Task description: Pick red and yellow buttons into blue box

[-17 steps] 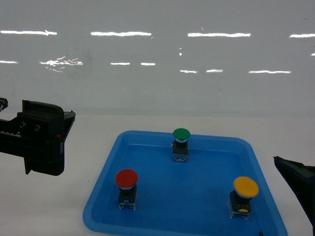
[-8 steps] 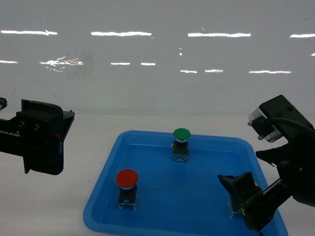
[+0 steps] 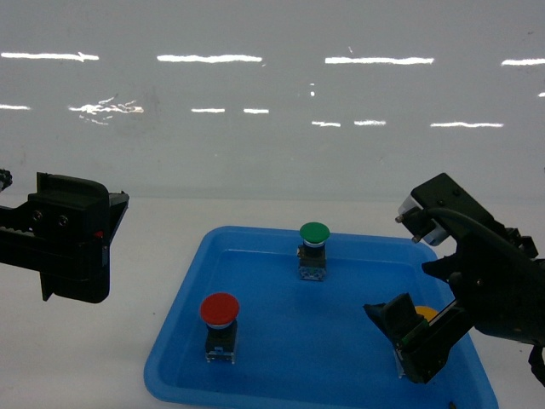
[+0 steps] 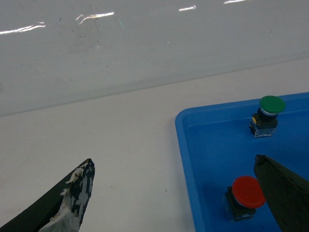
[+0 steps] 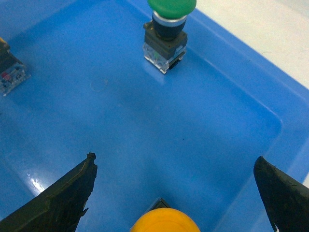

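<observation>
- Right gripper (image 5: 174,193) spread wide over the yellow button (image 5: 164,221), which sits in the blue tray (image 3: 255,247), mostly hidden behind the fingers in the head view.
- Red button (image 3: 219,311) stands in the tray's left part.
- Left gripper (image 4: 178,198) wide apart, holding nothing, its fingers cut off.
- Green button (image 3: 313,233) stands at the back.

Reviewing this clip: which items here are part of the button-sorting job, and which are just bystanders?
Job items:
red button
yellow button
blue tray
right gripper, open around the yellow button

Bystanders:
green button
left gripper, open, off to the tray's side
</observation>
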`<state>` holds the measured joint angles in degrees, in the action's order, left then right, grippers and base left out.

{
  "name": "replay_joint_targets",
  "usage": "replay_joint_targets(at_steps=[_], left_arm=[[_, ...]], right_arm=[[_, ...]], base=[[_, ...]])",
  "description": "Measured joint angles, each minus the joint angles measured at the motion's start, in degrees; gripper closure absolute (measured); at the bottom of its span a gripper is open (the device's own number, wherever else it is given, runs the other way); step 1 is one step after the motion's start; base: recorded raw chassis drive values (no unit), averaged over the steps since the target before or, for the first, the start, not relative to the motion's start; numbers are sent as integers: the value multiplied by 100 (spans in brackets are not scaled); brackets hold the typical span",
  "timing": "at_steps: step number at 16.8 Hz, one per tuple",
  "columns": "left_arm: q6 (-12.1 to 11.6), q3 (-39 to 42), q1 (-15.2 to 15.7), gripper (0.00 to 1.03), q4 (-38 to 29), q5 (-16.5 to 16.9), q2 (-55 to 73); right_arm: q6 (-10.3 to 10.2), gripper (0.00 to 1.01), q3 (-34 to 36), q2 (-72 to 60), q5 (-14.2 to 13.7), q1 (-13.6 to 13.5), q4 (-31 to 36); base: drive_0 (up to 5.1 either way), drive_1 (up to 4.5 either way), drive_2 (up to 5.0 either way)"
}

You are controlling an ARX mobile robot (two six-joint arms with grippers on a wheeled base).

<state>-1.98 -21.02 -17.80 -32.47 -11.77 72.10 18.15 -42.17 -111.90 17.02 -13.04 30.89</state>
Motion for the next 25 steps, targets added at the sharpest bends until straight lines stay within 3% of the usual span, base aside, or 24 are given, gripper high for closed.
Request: replay_joint_targets(at_steps=[4,9,15,22,23,25], left_arm=[[0,0,0,5,0,0,0],[0,0,0,5,2,0,0],[0,0,0,5,2,0,0],[0,0,0,5,0,0,0],[0,0,0,5,2,0,0],[0,0,0,5,0,0,0]], right_arm=[[299,3,-505,-494,4,-17,-442],[684,3,-629,-922,-118,-284,-407],[767,3,-520,-1095,-417,-387,-44],[785,70,-297,-1051,-717,-457,184],[780,74,-278,-1034,-752,-457,188],[745,75,-238,-1014,-824,-457,245]], base=[[0,0,0],[0,0,0],[0,0,0],[0,0,0],[0,0,0],[0,0,0]])
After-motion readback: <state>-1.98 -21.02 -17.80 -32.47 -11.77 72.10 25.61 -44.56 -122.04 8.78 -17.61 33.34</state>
